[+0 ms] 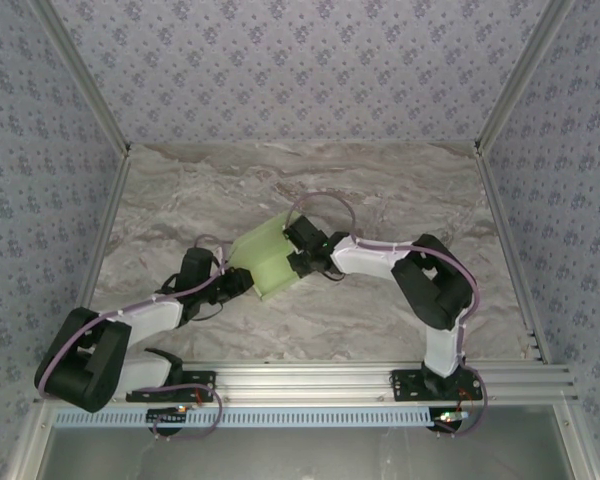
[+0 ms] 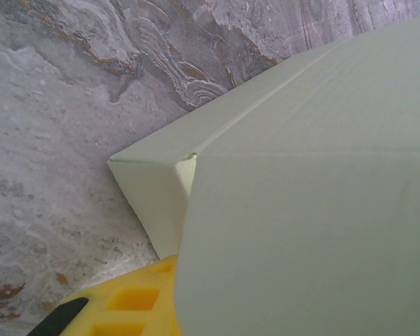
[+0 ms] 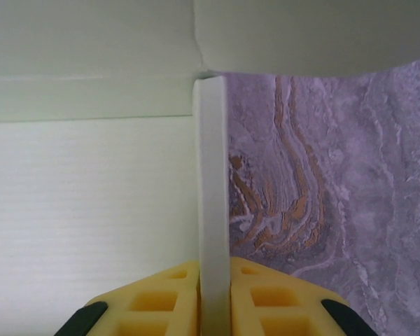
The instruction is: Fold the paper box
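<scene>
Paper box (image 1: 268, 262): pale green, partly folded, at middle of marble table (image 1: 400, 190).
Right gripper (image 3: 213, 301): clamped on box's upright wall edge.
Left gripper (image 1: 242, 283): at box's left corner; grip cannot be told.

Paper box (image 1: 265, 258) on table (image 1: 380, 190) centre (perhaps tilted); left arm (image 1: 150, 315) near-left, right arm (image 1: 380, 258) right.

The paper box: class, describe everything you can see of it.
The box is pale lime-green thin card, faintly ribbed, partly folded with walls raised, resting on the marbled table. The right pincer pinches one upright wall edge-on; the left pincer meets its near-left side, grip unclear.
</scene>
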Action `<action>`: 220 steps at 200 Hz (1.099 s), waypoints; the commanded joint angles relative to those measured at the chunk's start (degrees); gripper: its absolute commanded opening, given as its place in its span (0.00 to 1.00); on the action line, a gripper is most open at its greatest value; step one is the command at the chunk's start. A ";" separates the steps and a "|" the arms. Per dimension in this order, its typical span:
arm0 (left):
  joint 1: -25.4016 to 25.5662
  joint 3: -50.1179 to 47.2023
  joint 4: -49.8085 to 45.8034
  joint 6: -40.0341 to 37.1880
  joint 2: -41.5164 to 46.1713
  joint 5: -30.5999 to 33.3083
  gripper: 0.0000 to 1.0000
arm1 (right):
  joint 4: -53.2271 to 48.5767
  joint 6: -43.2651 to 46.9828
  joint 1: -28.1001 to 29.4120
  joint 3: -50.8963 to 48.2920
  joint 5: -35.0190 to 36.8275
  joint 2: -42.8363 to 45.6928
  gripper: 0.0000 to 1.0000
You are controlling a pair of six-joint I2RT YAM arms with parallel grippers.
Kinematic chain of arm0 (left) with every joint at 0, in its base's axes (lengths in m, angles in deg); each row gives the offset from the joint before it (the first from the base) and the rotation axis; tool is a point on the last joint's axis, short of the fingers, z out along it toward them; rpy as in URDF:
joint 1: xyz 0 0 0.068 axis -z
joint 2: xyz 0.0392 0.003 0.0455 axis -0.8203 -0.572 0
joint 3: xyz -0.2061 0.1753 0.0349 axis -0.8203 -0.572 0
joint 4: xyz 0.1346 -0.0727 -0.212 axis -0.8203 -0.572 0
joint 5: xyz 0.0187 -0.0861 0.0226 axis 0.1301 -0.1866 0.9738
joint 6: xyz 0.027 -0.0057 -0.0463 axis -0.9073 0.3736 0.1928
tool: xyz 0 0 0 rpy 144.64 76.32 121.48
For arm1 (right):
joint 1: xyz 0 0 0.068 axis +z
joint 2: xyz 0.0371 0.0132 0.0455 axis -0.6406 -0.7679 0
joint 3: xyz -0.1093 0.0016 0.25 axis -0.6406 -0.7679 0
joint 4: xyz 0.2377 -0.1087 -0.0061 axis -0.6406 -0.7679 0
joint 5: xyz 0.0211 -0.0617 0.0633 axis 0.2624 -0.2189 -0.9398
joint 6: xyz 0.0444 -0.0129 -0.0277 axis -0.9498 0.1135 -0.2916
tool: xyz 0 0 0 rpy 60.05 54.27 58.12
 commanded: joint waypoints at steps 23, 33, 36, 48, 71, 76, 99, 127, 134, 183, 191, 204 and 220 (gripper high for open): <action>1.04 1.62 1.13 -1.44 0.34 -1.24 0.25 | -7.35 1.97 1.25 1.45 2.67 -2.06 0.15; 1.09 1.56 1.09 -1.49 0.36 -1.06 0.25 | -7.74 2.21 1.25 1.45 2.59 -1.97 0.15; 1.06 1.54 1.07 -1.46 0.36 -1.04 0.25 | -7.95 2.28 1.25 1.46 2.66 -1.97 0.16; 1.06 1.42 1.02 -1.50 0.34 -0.99 0.24 | -8.52 2.38 1.08 3.84 2.21 -1.97 0.17; 1.06 1.42 0.50 -1.81 0.66 -0.68 0.24 | -8.48 1.62 0.32 4.73 0.51 -1.64 0.22; 1.09 1.43 0.32 -1.85 0.75 -0.60 0.24 | -8.30 1.46 0.12 4.75 -0.16 -1.41 0.23; 1.09 1.61 -0.71 -2.44 1.18 -0.26 0.25 | -6.75 0.48 -0.54 4.78 -3.37 -0.23 0.29; 1.01 1.68 -1.32 -2.89 1.39 -0.07 0.25 | -5.85 -0.89 -1.42 4.68 -5.03 0.71 0.39; 1.05 1.68 -1.33 -2.91 1.39 -0.05 0.24 | -5.40 -1.24 -1.78 4.43 -5.58 1.07 0.41; 1.05 1.73 -2.00 -3.28 1.70 0.00 0.24 | -0.75 -2.61 -4.27 0.37 -13.29 4.62 0.58; 1.05 1.72 -2.15 -3.32 1.74 0.04 0.24 | -0.15 -2.89 -4.54 -0.31 -13.96 5.22 0.60; 1.08 1.75 -2.26 -3.42 1.83 0.12 0.24 | 0.31 -3.22 -5.13 -1.12 -14.81 6.08 0.62; 1.07 1.78 -2.26 -3.42 1.83 0.13 0.24 | 1.11 -3.67 -6.06 -2.15 -16.09 6.96 0.64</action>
